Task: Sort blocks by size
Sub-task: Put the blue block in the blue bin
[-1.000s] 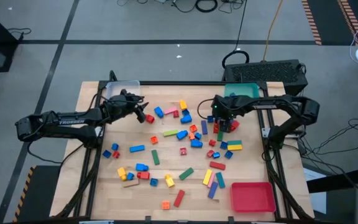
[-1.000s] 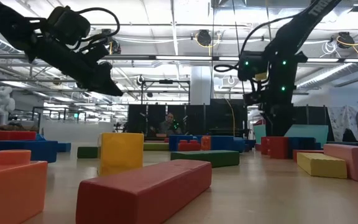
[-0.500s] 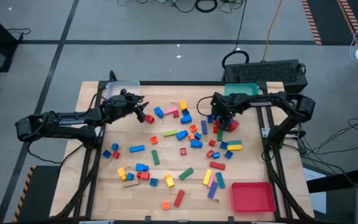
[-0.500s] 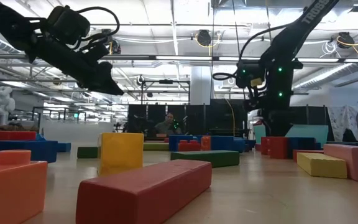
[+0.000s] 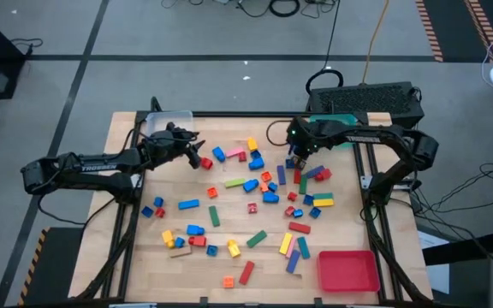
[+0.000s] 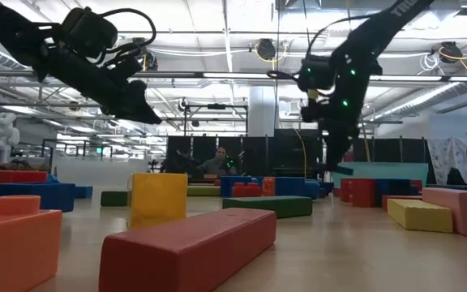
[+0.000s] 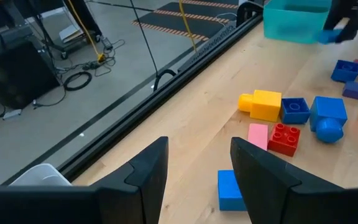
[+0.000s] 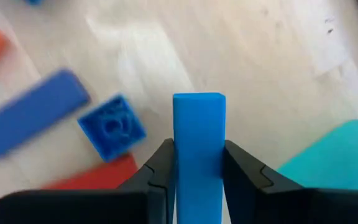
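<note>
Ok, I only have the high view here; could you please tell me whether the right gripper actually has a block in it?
Observer: Yes. The right wrist view shows the right gripper shut on a light blue bar, which stands up between its fingers.
Operator: Thank you. Is it up in the air?
Observer: Yes. In the low view that gripper hangs well clear of the table.
Operator: And is the left gripper carrying anything?
Observer: No. The left wrist view shows the left gripper open, with nothing between its fingers.
</note>
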Controlling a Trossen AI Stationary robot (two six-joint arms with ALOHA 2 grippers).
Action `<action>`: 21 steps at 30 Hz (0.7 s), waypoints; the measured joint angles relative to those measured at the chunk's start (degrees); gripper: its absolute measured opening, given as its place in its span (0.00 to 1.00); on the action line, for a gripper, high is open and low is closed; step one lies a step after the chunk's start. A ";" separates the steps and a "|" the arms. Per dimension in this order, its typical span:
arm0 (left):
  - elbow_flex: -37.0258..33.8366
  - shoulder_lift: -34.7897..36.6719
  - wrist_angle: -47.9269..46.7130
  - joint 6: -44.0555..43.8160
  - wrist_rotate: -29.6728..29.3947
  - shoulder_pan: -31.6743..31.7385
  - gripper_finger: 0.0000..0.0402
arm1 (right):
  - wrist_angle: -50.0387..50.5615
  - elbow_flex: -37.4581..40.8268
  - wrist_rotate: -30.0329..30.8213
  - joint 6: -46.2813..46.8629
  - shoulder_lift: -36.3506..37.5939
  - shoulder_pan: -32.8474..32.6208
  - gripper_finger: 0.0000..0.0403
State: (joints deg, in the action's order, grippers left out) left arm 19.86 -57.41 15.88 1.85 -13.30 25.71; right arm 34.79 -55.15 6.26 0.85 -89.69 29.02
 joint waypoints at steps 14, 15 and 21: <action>0.00 0.00 -3.05 0.00 0.07 0.00 0.44 | 5.21 -7.87 6.72 9.78 0.35 11.07 0.21; 0.00 0.00 -3.03 0.00 0.09 0.00 0.44 | 5.82 -7.89 6.71 10.29 0.35 12.12 0.21; 0.00 -0.01 -3.01 0.02 0.09 0.00 0.44 | 8.04 -7.89 6.70 10.74 0.35 16.99 0.22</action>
State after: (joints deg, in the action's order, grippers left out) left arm 19.86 -57.41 12.86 1.87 -13.21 25.71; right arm 42.84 -63.05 12.96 11.60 -89.34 46.01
